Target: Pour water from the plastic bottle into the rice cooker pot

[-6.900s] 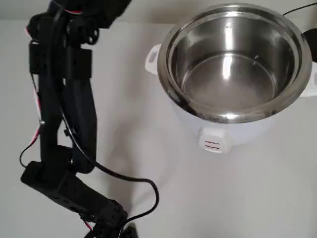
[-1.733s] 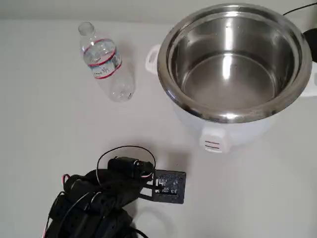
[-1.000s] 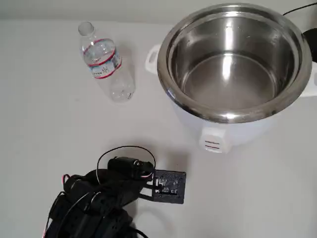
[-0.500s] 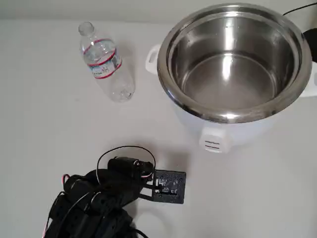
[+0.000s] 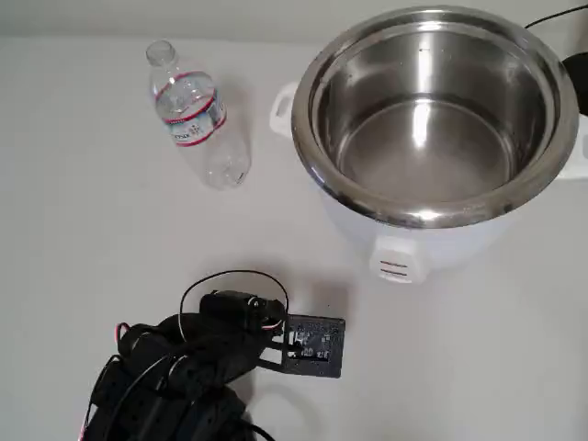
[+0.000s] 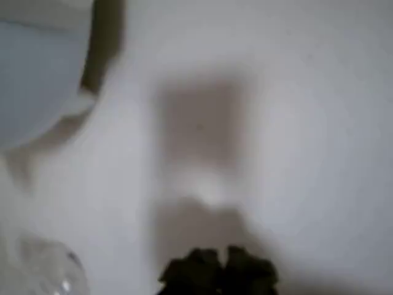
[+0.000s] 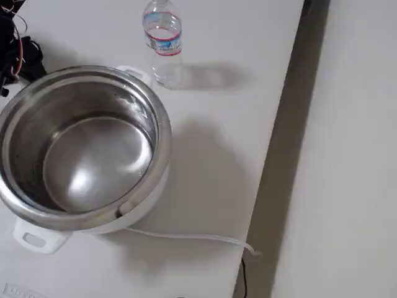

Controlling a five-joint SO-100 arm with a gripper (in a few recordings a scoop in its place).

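The plastic bottle (image 5: 197, 122) stands capless near the table's (image 5: 478, 367) far edge, beside the rice cooker pot (image 5: 432, 110). Gripper (image 6: 218, 270) is shut and empty. Tipping risk: an off-centre grasp.

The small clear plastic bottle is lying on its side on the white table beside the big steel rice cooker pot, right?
Not lying: the small clear plastic bottle stands upright on the white table, beside the big steel rice cooker pot, as the fixed view shows.

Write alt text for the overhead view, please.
A small clear plastic bottle stands apart, left of a large steel pot in a white cooker. The black robot arm is folded at the bottom left, touching neither.
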